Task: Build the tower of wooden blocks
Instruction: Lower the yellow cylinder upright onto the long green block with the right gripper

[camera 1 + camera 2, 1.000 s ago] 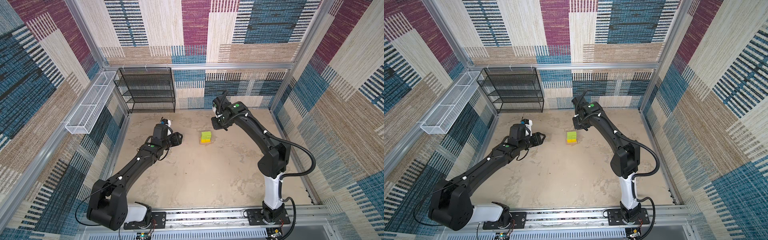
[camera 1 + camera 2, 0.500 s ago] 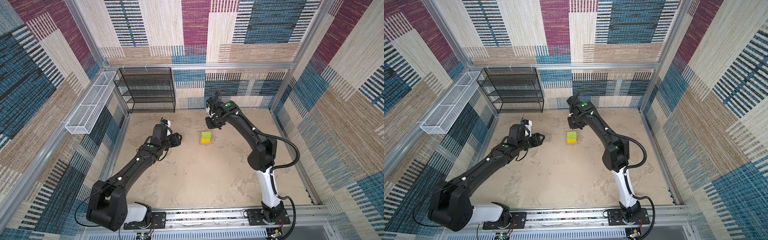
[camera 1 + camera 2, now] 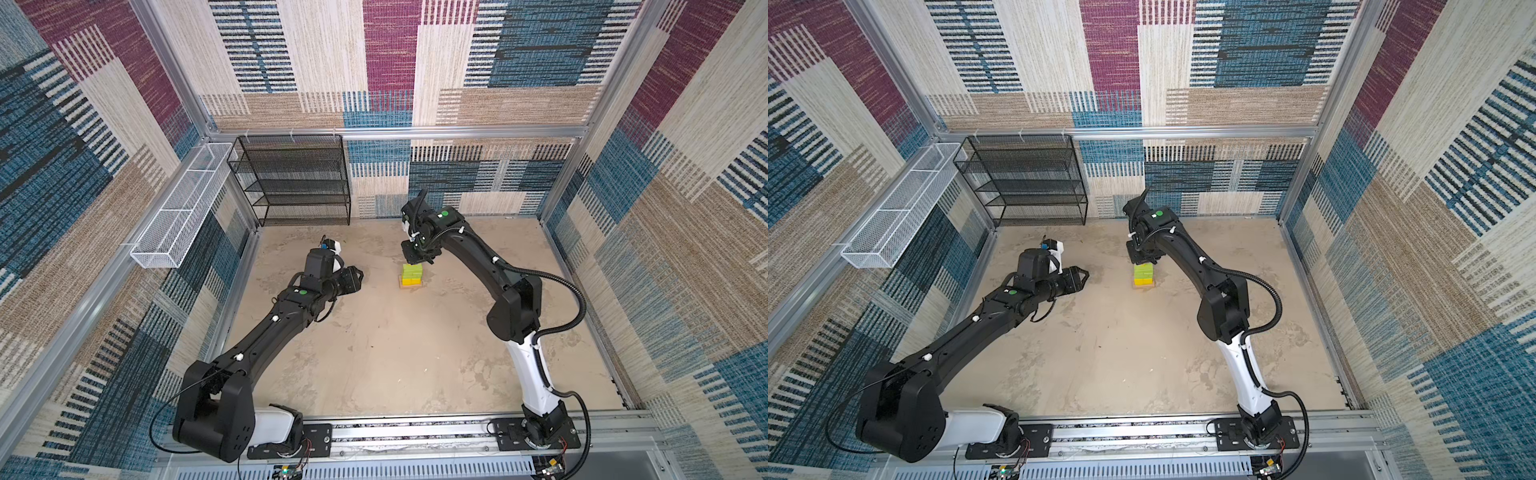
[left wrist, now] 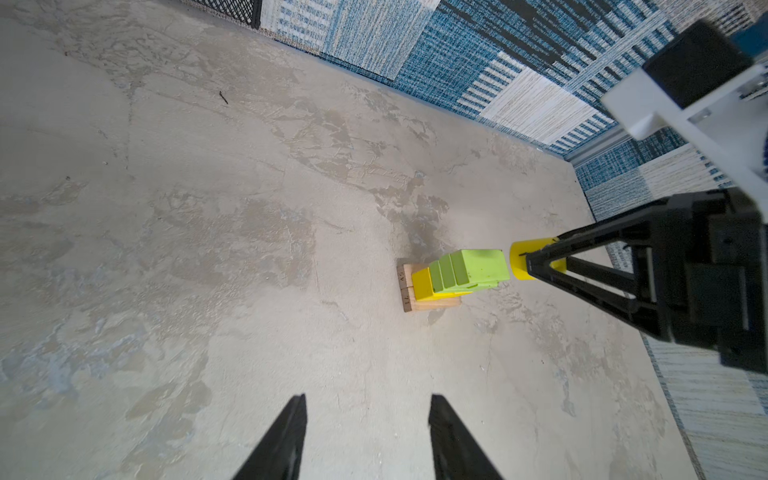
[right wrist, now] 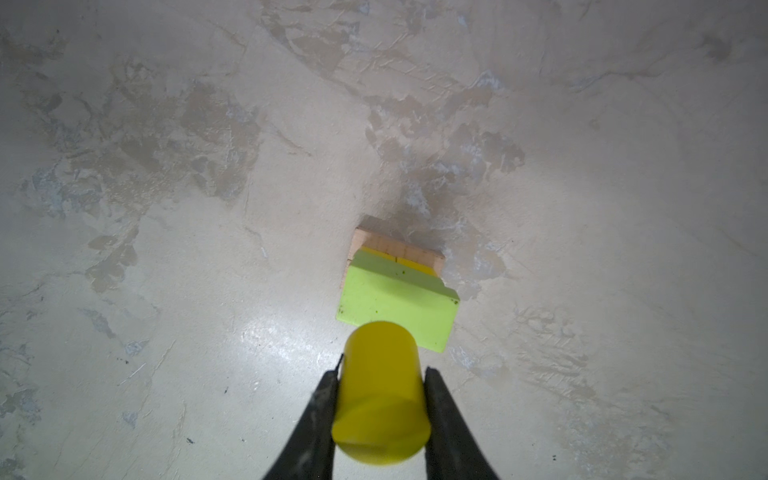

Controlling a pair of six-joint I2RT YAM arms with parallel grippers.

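Observation:
The wood block tower (image 3: 411, 276) (image 3: 1143, 276) stands mid-floor, toward the back. Tan bars (image 4: 415, 305) form its base, with yellow cubes (image 4: 422, 284) on them and lime-green flat pieces (image 4: 469, 268) stacked on top. My right gripper (image 5: 382, 374) (image 3: 415, 257) is shut on the short yellow cylinder (image 5: 380, 390) (image 4: 521, 259). It holds the cylinder just above the green top (image 5: 395, 309), with a small gap showing in the left wrist view. My left gripper (image 4: 368, 399) (image 3: 358, 277) stands open and empty, left of the tower and pointing at it.
A black wire shelf (image 3: 299, 178) stands against the back wall at the left. A white wire basket (image 3: 178, 216) hangs on the left wall. Patterned walls close in the sandy floor (image 3: 395, 353), and a metal rail (image 3: 415, 432) runs along the front.
My right arm has swung left with the yellow cylinder, from right of the tower to right over it. The left arm has not moved.

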